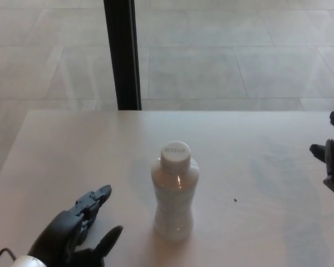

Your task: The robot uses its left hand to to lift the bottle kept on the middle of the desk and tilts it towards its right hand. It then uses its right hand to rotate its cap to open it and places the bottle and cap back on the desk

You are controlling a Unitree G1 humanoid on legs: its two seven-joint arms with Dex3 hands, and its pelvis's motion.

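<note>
A white bottle [174, 197] with a white cap [175, 153] stands upright in the middle of the pale desk [72, 150]. My left hand [78, 231] sits low at the front left, open, its fingers spread and well apart from the bottle. At the right edge my right hand [333, 158] shows only in part, open, with nothing in it.
A black vertical post [122, 53] rises behind the desk's far edge, over a tiled floor [222, 50]. A tiny dark speck [235, 200] lies on the desk right of the bottle.
</note>
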